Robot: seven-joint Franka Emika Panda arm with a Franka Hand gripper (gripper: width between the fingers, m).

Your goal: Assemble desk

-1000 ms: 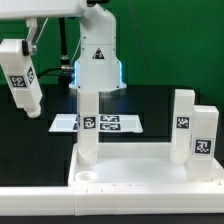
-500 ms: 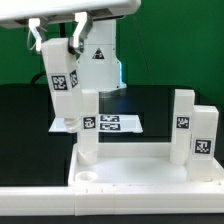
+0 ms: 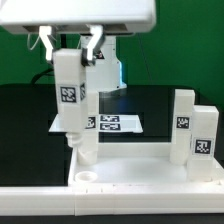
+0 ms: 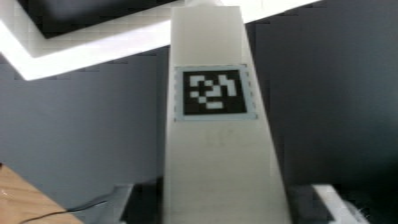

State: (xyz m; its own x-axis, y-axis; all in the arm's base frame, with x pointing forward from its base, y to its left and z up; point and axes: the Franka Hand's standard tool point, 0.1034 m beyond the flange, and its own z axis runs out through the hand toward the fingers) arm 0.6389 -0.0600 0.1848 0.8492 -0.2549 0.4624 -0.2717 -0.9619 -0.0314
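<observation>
Nearest, the white tabletop (image 3: 130,172) lies tray-side up, with an empty round socket (image 3: 88,180) in its front corner on the exterior view's left. Two legs (image 3: 196,128) stand upright at its right side, tags facing out. Behind the socket another upright leg (image 3: 88,125) stands at the left side. In front of that one hangs a fourth leg (image 3: 68,92) — the gripper (image 3: 70,42) clamps its top end, tag toward the camera. Further back the marker board (image 3: 112,123) lies flat on the dark table (image 3: 30,120).
</observation>
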